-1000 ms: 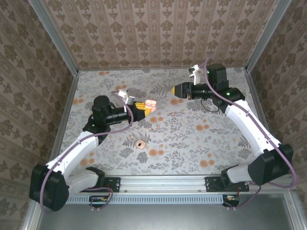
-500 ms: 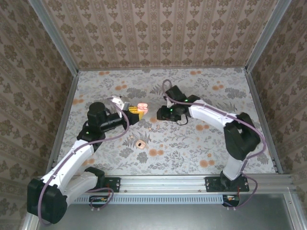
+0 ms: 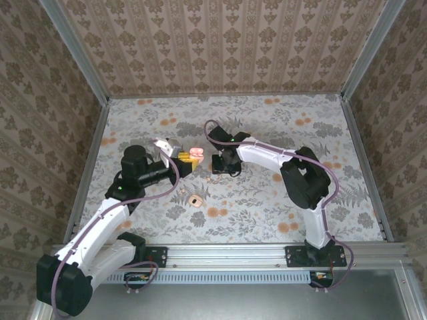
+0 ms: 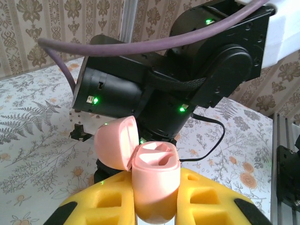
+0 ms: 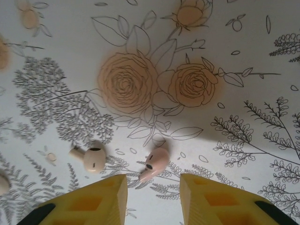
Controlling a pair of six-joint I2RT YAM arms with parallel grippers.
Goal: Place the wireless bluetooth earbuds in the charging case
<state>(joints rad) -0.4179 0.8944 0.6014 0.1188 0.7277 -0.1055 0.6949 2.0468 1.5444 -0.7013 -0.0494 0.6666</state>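
The charging case (image 4: 154, 185) is salmon-pink, upright, with its lid (image 4: 115, 143) flipped open to the left. My left gripper (image 4: 154, 208) is shut on its body between yellow foam fingers (image 4: 101, 201). In the top view the case (image 3: 195, 153) sits at the left gripper (image 3: 185, 157), just left of the right gripper (image 3: 218, 164). My right gripper (image 5: 153, 199) points down at the table and is open. A pink earbud (image 5: 155, 164) lies just ahead of the gap between its fingers. A cream earbud (image 5: 92, 158) lies to its left.
The right arm's black wrist (image 4: 164, 89) looms close behind the held case. A small pinkish object (image 3: 195, 199) lies on the floral tablecloth nearer the front. Patterned walls enclose the table on three sides, and a metal rail (image 3: 227, 253) runs along the near edge.
The right gripper has moved a little left and toward the front and dropped low beside the left gripper. The left arm has drawn slightly left with the case.
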